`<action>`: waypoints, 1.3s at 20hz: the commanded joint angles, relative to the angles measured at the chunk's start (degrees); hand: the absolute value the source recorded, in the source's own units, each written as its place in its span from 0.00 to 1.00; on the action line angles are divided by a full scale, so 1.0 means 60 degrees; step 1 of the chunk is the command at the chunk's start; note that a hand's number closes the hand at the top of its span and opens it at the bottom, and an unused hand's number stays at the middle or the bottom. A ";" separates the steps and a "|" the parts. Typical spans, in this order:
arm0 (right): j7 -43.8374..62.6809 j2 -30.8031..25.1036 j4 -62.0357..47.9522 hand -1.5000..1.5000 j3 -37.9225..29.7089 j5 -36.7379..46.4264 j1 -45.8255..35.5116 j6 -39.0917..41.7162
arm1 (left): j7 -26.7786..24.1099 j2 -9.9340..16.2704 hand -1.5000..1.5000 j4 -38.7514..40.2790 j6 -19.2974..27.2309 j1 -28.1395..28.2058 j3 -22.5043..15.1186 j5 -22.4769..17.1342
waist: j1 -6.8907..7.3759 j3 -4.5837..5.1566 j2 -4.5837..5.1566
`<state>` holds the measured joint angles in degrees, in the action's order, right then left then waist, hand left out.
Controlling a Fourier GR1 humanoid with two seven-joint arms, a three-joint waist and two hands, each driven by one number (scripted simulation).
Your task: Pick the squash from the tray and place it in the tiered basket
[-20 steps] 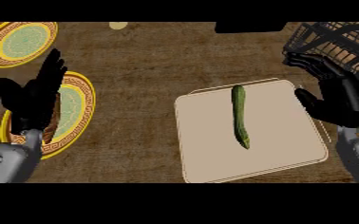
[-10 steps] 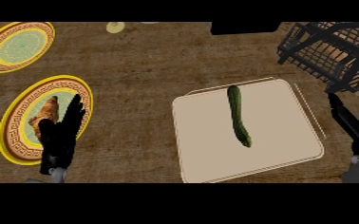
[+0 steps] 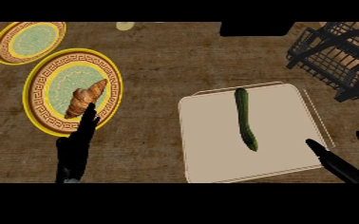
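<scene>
A long dark green squash lies lengthwise on the beige tray, near its middle. The black wire tiered basket stands at the far right of the counter. My right hand shows only as straight fingers at the lower right, over the tray's near right corner, a little right of the squash and apart from it. My left hand is at the lower left with straight fingers pointing up toward a plate, holding nothing.
A yellow patterned plate with a croissant sits at the left, just beyond my left hand. A second similar plate is at the far left corner. A small pale round object lies at the back edge.
Both hands have sunk toward the lower edge of the view. The view has shifted, so the tray, plates and basket appear further right. The squash lies unmoved on the tray.
</scene>
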<state>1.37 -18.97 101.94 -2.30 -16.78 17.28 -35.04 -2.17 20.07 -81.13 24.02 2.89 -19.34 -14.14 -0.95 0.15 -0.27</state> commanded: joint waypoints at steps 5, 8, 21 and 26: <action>0.4269 -0.2821 0.1504 0.00 0.2117 0.2590 0.0517 -0.0075 | 0.0213 -0.0463 0.50 0.0046 0.0285 -0.0041 -0.0462 0.0350 | 0.0380 0.0067 0.0121; 0.6298 -0.3867 0.2231 0.00 0.2241 0.3433 0.0518 -0.0057 | 0.0502 -0.0084 0.50 -0.0068 0.0100 -0.0097 -0.0163 0.0203 | 0.0341 0.0059 0.0091; 1.2501 -0.2420 0.1177 0.00 0.4562 0.7956 -0.3886 0.1579 | -0.0005 -0.0387 0.50 0.0822 -0.0388 -0.0468 0.0118 0.0318 | 0.0364 0.0005 0.0092; 1.3456 -0.1939 0.0755 0.00 0.4777 0.7875 -0.4474 0.2777 | 0.0270 -0.0481 0.50 0.0166 -0.0060 -0.0099 0.0002 0.0463 | 0.0404 0.0000 0.0062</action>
<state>67.78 -33.59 108.30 24.61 28.42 -3.51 -25.03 -1.22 17.59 -79.89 23.20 1.10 -19.08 -11.71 1.17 -0.05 -0.04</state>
